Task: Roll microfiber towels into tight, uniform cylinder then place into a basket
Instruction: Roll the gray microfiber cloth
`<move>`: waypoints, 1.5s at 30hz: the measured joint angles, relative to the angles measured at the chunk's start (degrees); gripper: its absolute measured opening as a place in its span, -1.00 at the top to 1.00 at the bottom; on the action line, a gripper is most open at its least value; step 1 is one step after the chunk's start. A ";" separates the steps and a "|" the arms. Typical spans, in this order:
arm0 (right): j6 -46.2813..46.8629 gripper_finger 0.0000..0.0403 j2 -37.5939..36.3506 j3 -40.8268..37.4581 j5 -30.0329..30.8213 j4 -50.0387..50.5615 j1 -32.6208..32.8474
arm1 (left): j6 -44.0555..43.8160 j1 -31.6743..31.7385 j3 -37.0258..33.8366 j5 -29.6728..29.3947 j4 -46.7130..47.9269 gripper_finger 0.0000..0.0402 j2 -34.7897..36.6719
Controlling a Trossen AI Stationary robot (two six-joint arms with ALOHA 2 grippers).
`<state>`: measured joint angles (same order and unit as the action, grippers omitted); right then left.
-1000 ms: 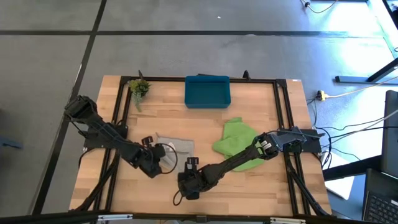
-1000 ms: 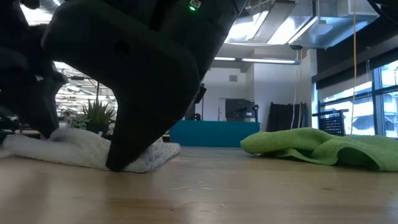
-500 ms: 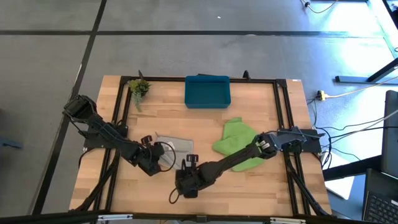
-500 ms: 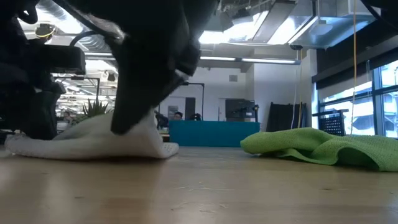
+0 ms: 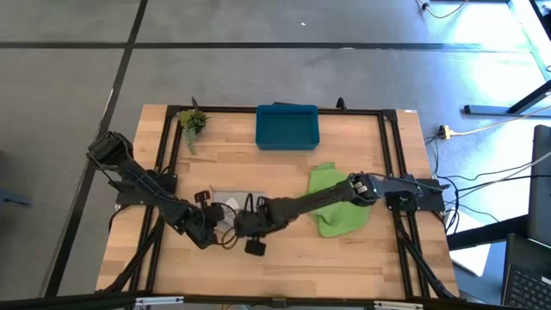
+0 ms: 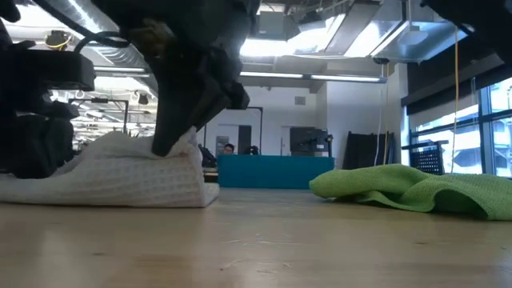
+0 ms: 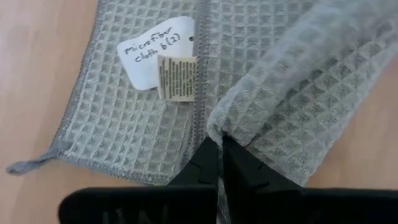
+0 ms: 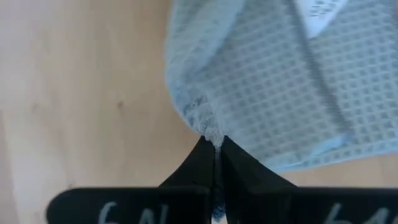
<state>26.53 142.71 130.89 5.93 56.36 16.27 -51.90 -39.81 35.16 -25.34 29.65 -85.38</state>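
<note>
Both tools, left tool [image 7: 219,144] and right tool [image 8: 214,144], clamped on the grey microfiber towel [image 7: 273,81], have folded its edge over, beginning the roll.

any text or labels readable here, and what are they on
"microfiber cloth b(2)": handwritten on the white tag on the grey towel.
Care label beside that tag: printed, too small to read.
White tag in the right wrist view: writing blurred, unreadable.

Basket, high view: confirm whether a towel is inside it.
No: the basket holds nothing, and the green towel lies on the table outside it.
</note>
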 joint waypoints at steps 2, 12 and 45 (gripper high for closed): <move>0.06 0.95 -0.05 0.03 -0.57 0.01 -1.07 | 0.00 -0.63 -0.02 0.00 0.02 1.00 0.00; 0.12 0.95 -0.39 -1.67 -3.00 0.61 -6.06 | 0.00 -3.35 -0.02 0.37 -0.02 1.00 -0.04; -0.39 0.94 0.04 -5.48 -6.12 -0.90 -5.73 | -6.55 -8.17 6.56 -3.48 14.35 1.00 -0.26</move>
<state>26.14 142.76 125.41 -0.19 55.46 10.55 -58.45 -47.98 41.71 -28.82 44.00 -85.65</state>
